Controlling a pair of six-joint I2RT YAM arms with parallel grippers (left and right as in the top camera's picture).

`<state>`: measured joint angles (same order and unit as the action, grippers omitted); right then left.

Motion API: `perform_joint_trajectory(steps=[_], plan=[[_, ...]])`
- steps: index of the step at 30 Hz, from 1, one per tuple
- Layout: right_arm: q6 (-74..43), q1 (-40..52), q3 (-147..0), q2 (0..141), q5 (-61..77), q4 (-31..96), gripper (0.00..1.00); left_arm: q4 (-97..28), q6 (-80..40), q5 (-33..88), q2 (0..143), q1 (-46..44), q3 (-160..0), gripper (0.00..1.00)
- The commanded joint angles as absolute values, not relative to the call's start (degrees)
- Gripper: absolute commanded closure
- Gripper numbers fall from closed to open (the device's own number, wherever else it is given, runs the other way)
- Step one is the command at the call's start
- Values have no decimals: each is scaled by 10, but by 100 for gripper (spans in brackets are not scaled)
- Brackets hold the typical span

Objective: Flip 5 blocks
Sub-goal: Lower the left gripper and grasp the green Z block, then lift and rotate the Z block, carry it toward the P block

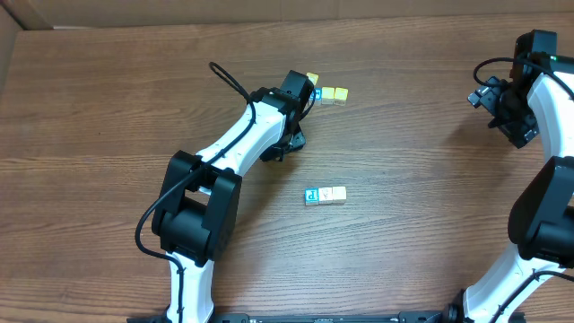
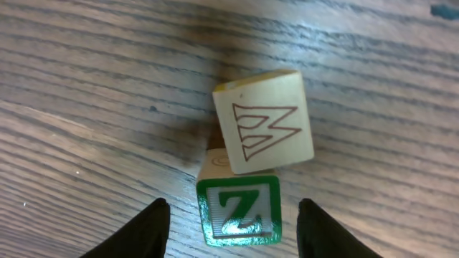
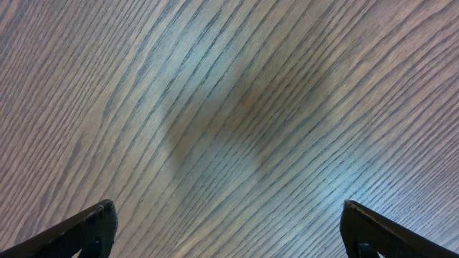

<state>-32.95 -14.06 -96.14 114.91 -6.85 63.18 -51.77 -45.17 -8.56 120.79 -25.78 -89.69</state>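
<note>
Z block: pale face with a green "Z" and green border, sitting on the wood right between the fingers of your left claw, letter upright in the wrist view.
Left claw: partly spread and gripping nothing. You can see a strip of wood on each side between its dark fingers and the Z block.
Red-letter cube: a cream cube with a red outlined letter, just beyond your left fingertips. It stands tilted, its lower edge meeting the far side of the Z block; whether it leans on that block you cannot tell.
P block: blue-faced, seen in the overhead view well apart from your left claw, back toward the arm bases and somewhat toward the right arm.
Pale blocks: a short pale row touching the P block on the side away from the left arm. One faint mark shows; two cubes make up the row.
Yellow cubes: a small cluster just beside your left claw, on the side toward the right arm, with a blue-marked cube at the end nearest the claw.
Right claw: spread wide and holding nothing, with only wood grain between its fingers. It is at the far right of the table, well apart from every block.
</note>
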Motion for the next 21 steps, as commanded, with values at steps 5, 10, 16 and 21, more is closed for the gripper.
perform_joint_trajectory(steps=[5,10,16,21], plan=[[-327,-141,-971,1134,-74,631,0,-523,-409,17,1216,-201,-894,55],[-327,-141,-971,1134,-74,631,0,-526,-378,35,1216,-180,-894,66],[-327,-141,-971,1134,-75,631,0,-532,-363,9,1216,-180,-894,61],[-327,-141,-971,1134,-74,631,0,-538,-342,6,1216,-181,-894,60]])
